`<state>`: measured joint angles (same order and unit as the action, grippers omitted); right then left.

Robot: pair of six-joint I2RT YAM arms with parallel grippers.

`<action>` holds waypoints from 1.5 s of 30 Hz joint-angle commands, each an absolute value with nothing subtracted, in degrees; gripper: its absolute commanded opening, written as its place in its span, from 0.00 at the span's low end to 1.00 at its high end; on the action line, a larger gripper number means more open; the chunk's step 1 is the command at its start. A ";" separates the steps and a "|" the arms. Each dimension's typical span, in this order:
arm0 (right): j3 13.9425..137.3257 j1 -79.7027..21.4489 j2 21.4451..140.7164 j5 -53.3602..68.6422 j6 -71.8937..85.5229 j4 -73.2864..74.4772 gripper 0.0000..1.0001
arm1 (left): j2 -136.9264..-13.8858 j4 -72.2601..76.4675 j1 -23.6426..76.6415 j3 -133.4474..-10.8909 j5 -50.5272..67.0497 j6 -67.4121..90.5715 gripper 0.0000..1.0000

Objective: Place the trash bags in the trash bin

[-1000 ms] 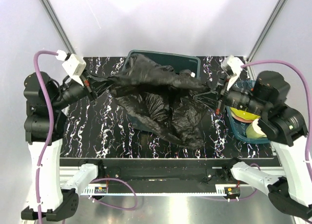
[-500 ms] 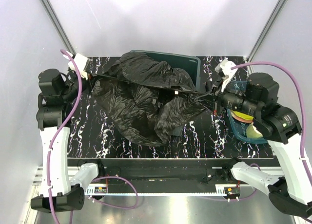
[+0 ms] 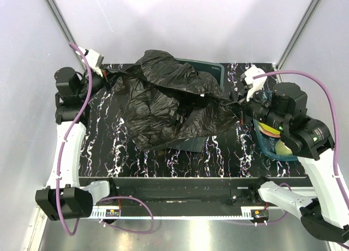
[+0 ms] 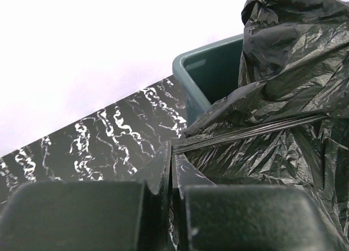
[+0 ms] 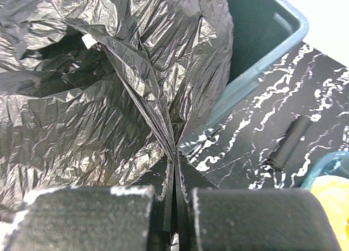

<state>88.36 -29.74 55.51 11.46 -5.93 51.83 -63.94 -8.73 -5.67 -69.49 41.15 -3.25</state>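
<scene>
Trash bags (image 3: 169,106) now bunch higher over the trash bin (image 3: 214,71), seemingly hiding most of it; left gripper (image 4: 170,153) and right gripper (image 5: 174,169) still pinch them.

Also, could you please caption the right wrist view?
Right gripper pinches a taut black trash bag partly covering the green bin.

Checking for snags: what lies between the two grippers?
The trash bag, pinched by the left gripper and the right gripper, spans the whole stretch, draped over the green bin. The top view shows it.
</scene>
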 commanded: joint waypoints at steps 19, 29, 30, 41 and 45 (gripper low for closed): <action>71.91 -28.22 47.99 -15.12 -23.11 36.67 0.00 | -74.00 15.46 -4.04 -71.54 34.36 8.79 0.00; 75.41 -12.66 57.12 1.56 -18.81 31.38 0.00 | -78.65 17.32 -1.32 -73.83 32.79 8.35 0.00; 75.58 -12.66 57.82 2.71 -18.55 31.20 0.00 | -79.18 16.97 -1.32 -74.09 32.26 8.35 0.00; 78.31 -12.48 58.54 9.84 -14.07 34.53 0.06 | -74.37 15.56 -1.67 -70.49 36.47 6.24 0.00; 81.29 -12.39 57.83 10.89 -10.38 38.40 0.58 | -71.90 3.82 -2.28 -74.26 36.21 4.22 0.28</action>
<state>76.12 -13.13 60.29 8.93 -14.44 35.09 -76.31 9.87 -0.86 -70.74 37.23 7.42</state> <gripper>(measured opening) 0.403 0.113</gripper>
